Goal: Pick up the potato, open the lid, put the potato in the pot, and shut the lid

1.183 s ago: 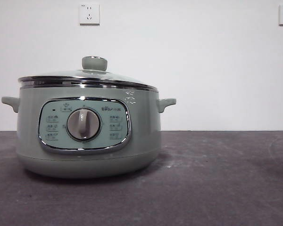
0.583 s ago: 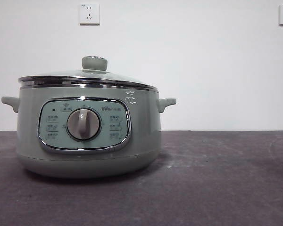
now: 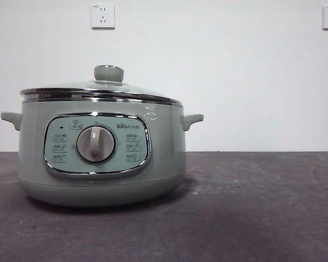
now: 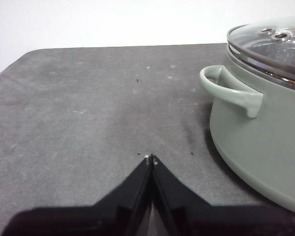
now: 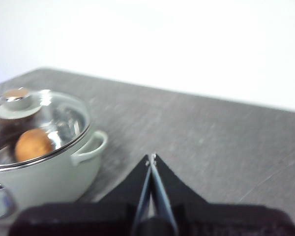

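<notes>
The sage-green pot [image 3: 101, 158] stands on the dark table at the left of the front view, its dial facing me. The glass lid [image 3: 98, 90] with its green knob [image 3: 109, 73] rests shut on the pot. Through the glass in the right wrist view the orange-brown potato [image 5: 33, 144] lies inside the pot [image 5: 44, 172]. My left gripper [image 4: 151, 158] is shut and empty, low over the table beside the pot's handle [image 4: 231, 91]. Also shut and empty, my right gripper [image 5: 151, 159] hovers off the pot's other side.
Two wall sockets [image 3: 103, 16] sit on the white wall behind. The dark grey table [image 3: 251, 207] stretches bare to the right of the pot. Neither arm shows in the front view.
</notes>
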Action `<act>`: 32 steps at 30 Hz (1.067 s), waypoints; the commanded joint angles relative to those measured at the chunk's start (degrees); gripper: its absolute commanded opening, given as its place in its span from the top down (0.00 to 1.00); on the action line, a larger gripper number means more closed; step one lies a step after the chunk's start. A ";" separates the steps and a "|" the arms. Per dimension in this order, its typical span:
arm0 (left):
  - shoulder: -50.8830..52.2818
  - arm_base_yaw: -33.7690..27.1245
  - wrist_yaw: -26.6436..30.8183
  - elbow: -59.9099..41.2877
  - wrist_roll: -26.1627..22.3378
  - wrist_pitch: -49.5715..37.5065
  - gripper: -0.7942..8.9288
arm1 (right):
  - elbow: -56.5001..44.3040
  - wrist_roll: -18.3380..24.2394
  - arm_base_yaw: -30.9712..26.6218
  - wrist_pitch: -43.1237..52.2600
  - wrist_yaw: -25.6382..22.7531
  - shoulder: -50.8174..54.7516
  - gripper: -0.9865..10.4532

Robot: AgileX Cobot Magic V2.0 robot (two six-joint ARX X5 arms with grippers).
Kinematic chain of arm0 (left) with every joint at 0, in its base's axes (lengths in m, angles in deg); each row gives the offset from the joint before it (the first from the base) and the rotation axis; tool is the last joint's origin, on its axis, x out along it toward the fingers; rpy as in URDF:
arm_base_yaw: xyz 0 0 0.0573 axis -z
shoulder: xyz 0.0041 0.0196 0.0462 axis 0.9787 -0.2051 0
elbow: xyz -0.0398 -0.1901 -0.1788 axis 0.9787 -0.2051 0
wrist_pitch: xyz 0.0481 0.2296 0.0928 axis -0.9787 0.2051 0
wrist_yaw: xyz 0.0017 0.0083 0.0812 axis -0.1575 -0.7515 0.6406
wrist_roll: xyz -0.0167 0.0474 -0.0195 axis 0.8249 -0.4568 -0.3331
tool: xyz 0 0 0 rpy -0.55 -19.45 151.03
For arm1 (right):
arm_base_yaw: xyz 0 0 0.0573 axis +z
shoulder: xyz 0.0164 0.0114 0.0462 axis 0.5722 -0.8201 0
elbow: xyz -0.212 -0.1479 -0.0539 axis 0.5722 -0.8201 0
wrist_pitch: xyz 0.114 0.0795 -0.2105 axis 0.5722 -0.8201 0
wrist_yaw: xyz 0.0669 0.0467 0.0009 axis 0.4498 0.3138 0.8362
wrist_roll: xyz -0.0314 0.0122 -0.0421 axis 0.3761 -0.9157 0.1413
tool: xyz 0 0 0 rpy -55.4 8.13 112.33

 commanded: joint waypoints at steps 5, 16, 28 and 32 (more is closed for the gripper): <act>0.17 -0.22 0.11 -0.83 0.37 0.02 0.92 | -14.38 -1.31 -3.39 4.92 0.17 9.38 0.93; 0.17 -0.22 0.11 -0.83 0.37 0.02 0.92 | -24.17 -1.88 -3.74 10.99 0.20 15.87 0.93; 0.17 -0.22 0.09 -0.83 0.37 0.02 0.92 | -28.76 -3.45 -3.74 11.06 0.22 17.92 0.93; 0.17 -0.22 0.09 -0.83 0.37 0.00 0.92 | -29.57 -3.45 -3.74 11.10 0.20 17.92 0.93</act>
